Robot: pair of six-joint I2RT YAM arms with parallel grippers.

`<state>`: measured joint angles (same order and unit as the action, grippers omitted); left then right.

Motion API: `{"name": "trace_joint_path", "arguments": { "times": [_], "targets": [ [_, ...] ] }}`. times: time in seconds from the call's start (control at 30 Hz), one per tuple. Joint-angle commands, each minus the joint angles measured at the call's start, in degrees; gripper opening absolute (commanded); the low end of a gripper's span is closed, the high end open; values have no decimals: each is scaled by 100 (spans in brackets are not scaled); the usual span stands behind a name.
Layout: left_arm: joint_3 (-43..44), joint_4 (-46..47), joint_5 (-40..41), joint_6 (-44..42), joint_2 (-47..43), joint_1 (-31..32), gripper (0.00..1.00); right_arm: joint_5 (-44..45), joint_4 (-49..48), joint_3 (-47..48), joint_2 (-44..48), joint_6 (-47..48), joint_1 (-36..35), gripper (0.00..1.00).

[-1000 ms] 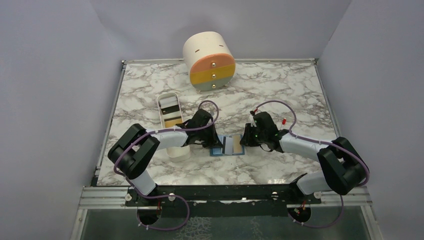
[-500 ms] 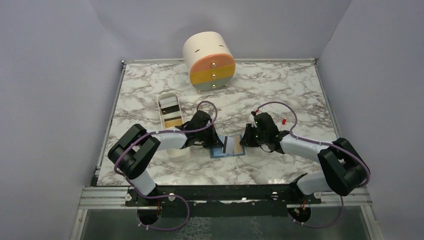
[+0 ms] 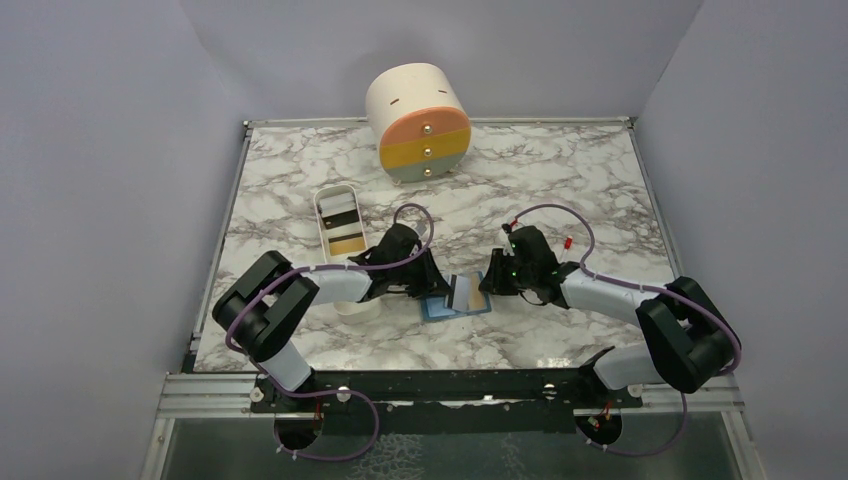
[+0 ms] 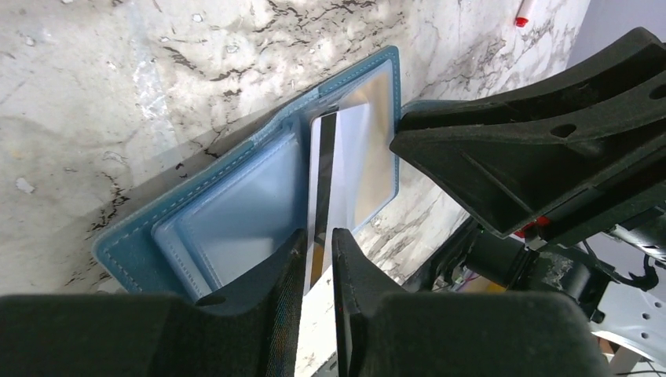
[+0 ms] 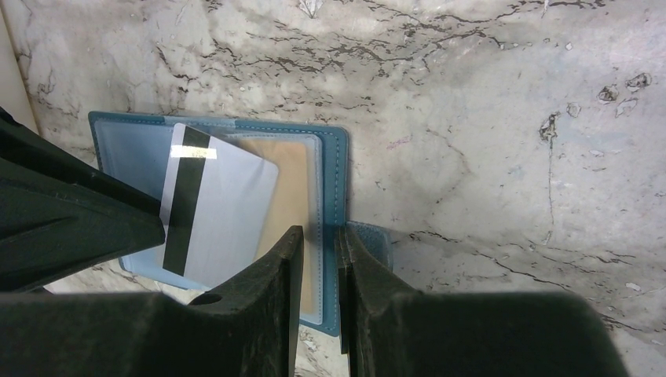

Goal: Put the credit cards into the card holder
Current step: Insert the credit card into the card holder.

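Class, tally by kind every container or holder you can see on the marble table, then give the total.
card holder: 1
white tray: 1
cream drawer cylinder: 1
Total: 3
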<state>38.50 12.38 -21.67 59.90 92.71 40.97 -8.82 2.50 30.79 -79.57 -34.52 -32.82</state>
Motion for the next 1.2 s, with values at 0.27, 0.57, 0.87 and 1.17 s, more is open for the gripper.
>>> {"name": "trace_joint_path", "arguments": {
  "times": [0.27, 0.57, 0.87, 1.17],
  "targets": [
    [44, 544, -361, -4, -25, 119, 25, -299, -37, -142, -75, -72, -32, 22],
    [18, 729, -423, 45, -15, 161, 18, -322, -74, -161, -58, -63, -32, 22],
    [-177, 656, -25, 8, -60, 166, 0, -229, 36, -268, 98, -164, -32, 21],
    [-433, 644, 615, 111, -287, 166, 0, -504, -210, -618, 354, -763, -32, 20]
  ]
}}
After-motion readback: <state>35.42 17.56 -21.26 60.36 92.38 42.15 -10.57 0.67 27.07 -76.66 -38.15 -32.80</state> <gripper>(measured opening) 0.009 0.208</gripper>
